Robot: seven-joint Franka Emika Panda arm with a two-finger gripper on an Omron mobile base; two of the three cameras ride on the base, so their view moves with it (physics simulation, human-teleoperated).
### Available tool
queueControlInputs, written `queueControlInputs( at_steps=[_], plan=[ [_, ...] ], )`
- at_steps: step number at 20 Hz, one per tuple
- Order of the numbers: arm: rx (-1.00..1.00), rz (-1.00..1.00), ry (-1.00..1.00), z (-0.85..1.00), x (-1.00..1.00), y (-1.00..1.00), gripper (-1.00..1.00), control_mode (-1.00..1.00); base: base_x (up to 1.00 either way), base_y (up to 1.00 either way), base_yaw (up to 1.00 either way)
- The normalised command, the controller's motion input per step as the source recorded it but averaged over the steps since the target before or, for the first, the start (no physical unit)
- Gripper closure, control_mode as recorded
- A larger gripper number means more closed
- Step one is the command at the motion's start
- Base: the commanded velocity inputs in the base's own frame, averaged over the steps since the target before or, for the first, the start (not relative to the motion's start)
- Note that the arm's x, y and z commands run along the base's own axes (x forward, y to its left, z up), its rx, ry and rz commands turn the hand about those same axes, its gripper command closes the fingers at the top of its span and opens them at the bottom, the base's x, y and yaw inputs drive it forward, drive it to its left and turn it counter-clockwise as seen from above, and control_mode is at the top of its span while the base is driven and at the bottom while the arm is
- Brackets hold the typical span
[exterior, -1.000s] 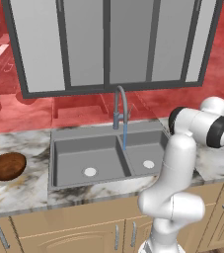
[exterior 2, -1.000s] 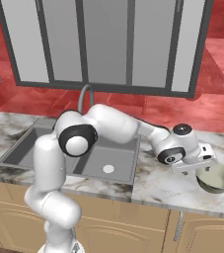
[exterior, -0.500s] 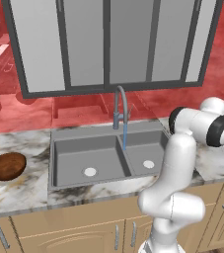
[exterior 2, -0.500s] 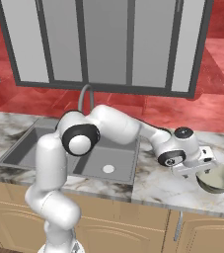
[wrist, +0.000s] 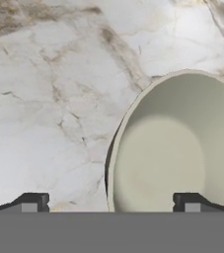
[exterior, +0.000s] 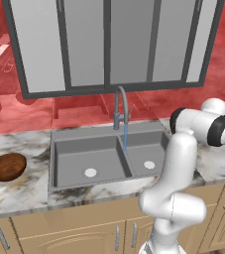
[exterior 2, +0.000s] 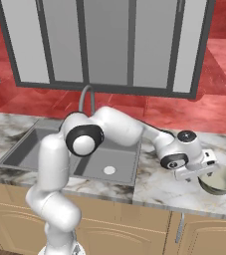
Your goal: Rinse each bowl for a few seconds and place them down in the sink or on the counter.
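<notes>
Hand view: the pale bowl [wrist: 175,153] sits on the counter [wrist: 49,89] right of the sink [exterior 2: 45,149], its near rim between the spread fingertips [wrist: 32,201]. The gripper [exterior 2: 204,172] has barely moved over the last second, nothing gripped yet; the brown bowl [exterior: 6,166] waits far left.

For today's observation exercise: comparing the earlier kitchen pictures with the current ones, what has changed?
Only the arm shifted slightly, lowering the gripper a little. The claw hangs open over the rim of the pale bowl on the counter right of the sink, as before; the brown bowl sits left of the sink and water runs from the faucet.
</notes>
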Motion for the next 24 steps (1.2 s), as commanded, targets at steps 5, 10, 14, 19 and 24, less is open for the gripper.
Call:
queueControlInputs(
  at_steps=[5, 10, 14, 19, 24],
  plan=[
    [0.00, 0.05, 0.00, -0.08, 0.03, -0.10, -1.00, -1.00, 0.00, 0.00, 0.00],
    [0.00, 0.05, 0.00, -0.11, 0.06, -0.06, -1.00, -1.00, 0.00, 0.00, 0.00],
    [0.00, 0.04, 0.01, -0.18, 0.04, -0.01, -1.00, -1.00, 0.00, 0.00, 0.00],
    [-0.01, 0.04, 0.03, -0.31, 0.00, 0.06, 1.00, -1.00, 0.00, 0.00, 0.00],
    [0.00, 0.04, 0.02, -0.07, -0.03, 0.01, 1.00, -1.00, 0.00, 0.00, 0.00]
  ],
)
